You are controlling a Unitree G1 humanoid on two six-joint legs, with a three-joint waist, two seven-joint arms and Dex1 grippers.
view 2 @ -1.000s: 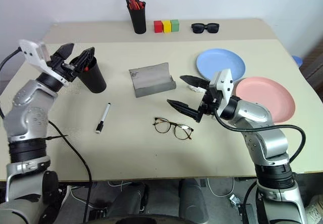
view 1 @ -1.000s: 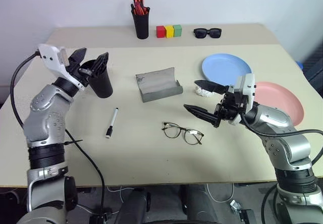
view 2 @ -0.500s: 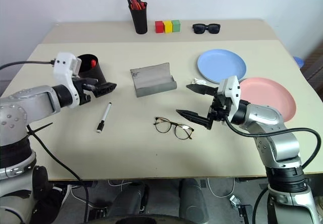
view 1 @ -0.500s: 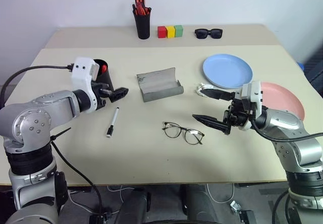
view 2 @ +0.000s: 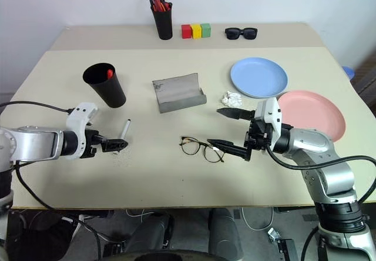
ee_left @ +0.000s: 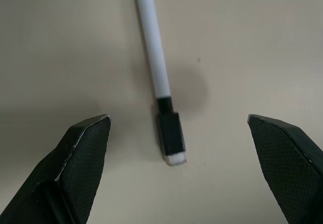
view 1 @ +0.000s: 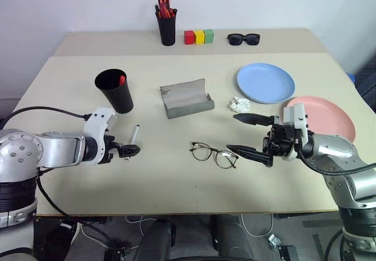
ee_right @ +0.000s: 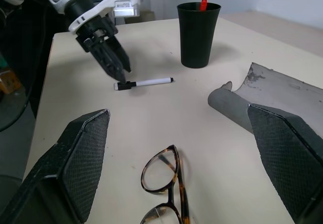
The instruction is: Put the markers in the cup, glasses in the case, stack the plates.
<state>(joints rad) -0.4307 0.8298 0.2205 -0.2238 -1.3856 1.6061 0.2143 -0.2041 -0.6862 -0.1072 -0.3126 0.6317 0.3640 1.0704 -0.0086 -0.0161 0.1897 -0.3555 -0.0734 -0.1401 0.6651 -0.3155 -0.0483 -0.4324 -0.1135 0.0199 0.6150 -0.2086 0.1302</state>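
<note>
Since stacking calls for one plate to be lifted onto the other, the round salmon-pink shallow plate (view 1: pixel 324 115) and the round light-blue shallow plate (view 1: pixel 265 83) are found lying apart on the right of the pale table (view 1: pixel 176 181), near each other but not yet overlapped. Toward the middle, the grey felt-like hinged spectacle case (view 1: pixel 185 98) is laid open and empty, ready for the thin brown tortoiseshell-framed eyeglasses (view 1: pixel 213 154), which are spread on the table nearer the robot. Just right of them, the right gripper (view 1: pixel 247 136) is held level with its two black fingers parted wide and nothing between them, apparently in waiting. At the left, the wide black tapered plastic cup (view 1: pixel 115 90) is stood upright with the short red marker (view 1: pixel 121 80) already inside. Close in front of it lies the slim white-barrelled marker with a black cap (ee_left: pixel 160 86); the left gripper (view 1: pixel 131 150) is angled down at its capped end, fingers spread and empty, so that the cap is straddled for a pinch
</note>
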